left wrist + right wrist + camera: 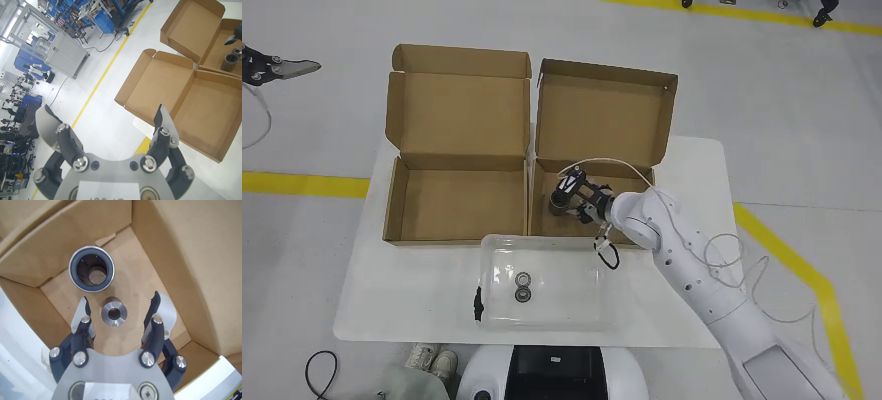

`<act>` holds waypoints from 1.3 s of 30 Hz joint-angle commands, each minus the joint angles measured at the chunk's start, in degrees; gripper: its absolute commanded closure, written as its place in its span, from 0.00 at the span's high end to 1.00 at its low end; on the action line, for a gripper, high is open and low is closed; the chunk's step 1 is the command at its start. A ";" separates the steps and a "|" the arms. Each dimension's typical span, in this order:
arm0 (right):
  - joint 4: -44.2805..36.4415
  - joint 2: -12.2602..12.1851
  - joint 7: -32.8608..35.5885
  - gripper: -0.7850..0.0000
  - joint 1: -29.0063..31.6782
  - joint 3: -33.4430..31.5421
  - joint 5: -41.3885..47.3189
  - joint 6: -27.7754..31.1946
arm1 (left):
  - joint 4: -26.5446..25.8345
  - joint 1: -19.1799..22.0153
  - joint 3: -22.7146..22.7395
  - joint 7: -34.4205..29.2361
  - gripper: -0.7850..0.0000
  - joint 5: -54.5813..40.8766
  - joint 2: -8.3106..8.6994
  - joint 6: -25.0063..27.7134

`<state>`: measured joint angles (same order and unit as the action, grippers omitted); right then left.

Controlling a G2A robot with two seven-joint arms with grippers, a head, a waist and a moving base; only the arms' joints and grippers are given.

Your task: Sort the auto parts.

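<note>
The left gripper (103, 111) is held spread wide, off the table's left. Two small rings (522, 294) are kept in the clear tray (542, 237). In the right box (604, 120), a large cylinder (83, 268) and a small sleeve (105, 313) are stood upright. The right gripper (120, 296) is spread wide over the sleeve.

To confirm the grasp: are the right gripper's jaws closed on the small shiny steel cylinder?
No, the jaws of the right gripper stand open beside the small shiny steel cylinder, not touching it.
</note>
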<state>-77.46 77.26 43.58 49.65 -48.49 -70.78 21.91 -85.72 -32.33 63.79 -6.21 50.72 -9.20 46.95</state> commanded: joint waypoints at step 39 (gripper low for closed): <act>-23.54 -2.59 -15.81 0.72 15.43 2.02 -4.29 11.73 | 0.00 0.00 0.00 0.00 1.00 0.00 0.00 0.00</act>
<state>-101.00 74.67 27.76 65.08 -46.48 -75.07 33.63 -85.72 -32.33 63.79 -6.21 50.72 -9.20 46.95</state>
